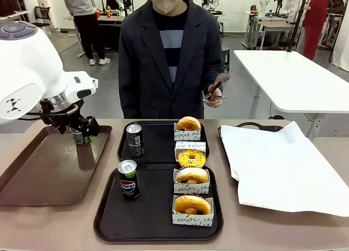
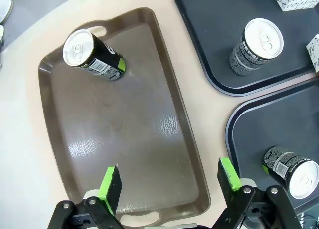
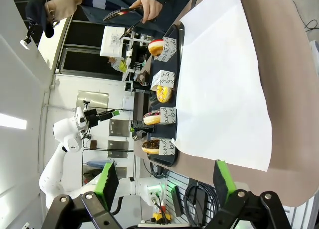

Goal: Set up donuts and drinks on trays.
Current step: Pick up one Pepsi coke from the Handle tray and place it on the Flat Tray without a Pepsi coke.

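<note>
Drinks, front view: Pepsi can (image 1: 128, 179) upright on near black tray (image 1: 147, 221); grey can (image 1: 134, 140) on far black tray (image 1: 158, 153); third can (image 1: 80, 137) on brown tray (image 1: 49, 169) beside left gripper (image 1: 76, 128).
Left wrist view: left gripper fingers (image 2: 110, 183) spread wide, empty, above the brown tray.
Right wrist view: right gripper (image 3: 164, 183) fingers apart, empty; donuts (image 3: 163, 93) in a row.
Handling (judged): cans rigid, smooth, likely slippery; grip mid-body across the sides.

Both grippers' jaws wide apart, empty.
</note>
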You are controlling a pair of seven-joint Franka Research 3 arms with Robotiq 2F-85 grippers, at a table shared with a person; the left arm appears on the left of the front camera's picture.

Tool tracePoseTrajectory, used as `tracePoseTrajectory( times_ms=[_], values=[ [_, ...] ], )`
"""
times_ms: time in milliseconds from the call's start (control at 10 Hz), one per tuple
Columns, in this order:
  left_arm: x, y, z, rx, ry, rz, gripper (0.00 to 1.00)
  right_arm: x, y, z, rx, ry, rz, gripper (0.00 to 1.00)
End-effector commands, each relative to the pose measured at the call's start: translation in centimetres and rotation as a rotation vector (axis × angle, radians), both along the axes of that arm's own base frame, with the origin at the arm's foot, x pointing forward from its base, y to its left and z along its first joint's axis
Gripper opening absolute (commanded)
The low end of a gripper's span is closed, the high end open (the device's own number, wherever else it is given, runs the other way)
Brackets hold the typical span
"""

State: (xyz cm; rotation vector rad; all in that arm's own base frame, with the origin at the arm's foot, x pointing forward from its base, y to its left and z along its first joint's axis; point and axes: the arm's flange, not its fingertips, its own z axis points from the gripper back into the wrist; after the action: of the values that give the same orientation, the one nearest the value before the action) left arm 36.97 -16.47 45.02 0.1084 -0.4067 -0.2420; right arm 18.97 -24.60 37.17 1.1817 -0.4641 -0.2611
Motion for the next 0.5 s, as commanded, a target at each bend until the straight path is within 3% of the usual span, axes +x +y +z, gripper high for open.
tracePoseTrajectory(
  times_ms=[0, 100, 200, 300, 400],
  values=[
    [0.0, 0.1, -0.1, 0.001, 0.002, 0.001, 1.0, 0.2, 0.1, 0.1, 0.013, -0.032, -0.011, 1.0],
    [1.6, 3.2, 2.9, -0.382, 0.1, 0.197, 1.0, 0.2, 0.1, 0.1, 0.013, -0.032, -0.011, 1.0],
    [3.1, 7.9, 5.2, -0.672, 0.155, 0.355, 1.0, 0.2, 0.1, 0.1, 0.013, -0.032, -0.011, 1.0],
    [3.1, 12.6, 5.9, -0.822, 0.2, 0.468, 1.0, 0.2, 0.1, 0.1, 0.013, -0.032, -0.011, 1.0],
    [1.4, 17.2, 5.2, -0.921, 0.247, 0.566, 1.0, 0.2, 0.1, 0.1, 0.013, -0.032, -0.011, 1.0]
  ],
)
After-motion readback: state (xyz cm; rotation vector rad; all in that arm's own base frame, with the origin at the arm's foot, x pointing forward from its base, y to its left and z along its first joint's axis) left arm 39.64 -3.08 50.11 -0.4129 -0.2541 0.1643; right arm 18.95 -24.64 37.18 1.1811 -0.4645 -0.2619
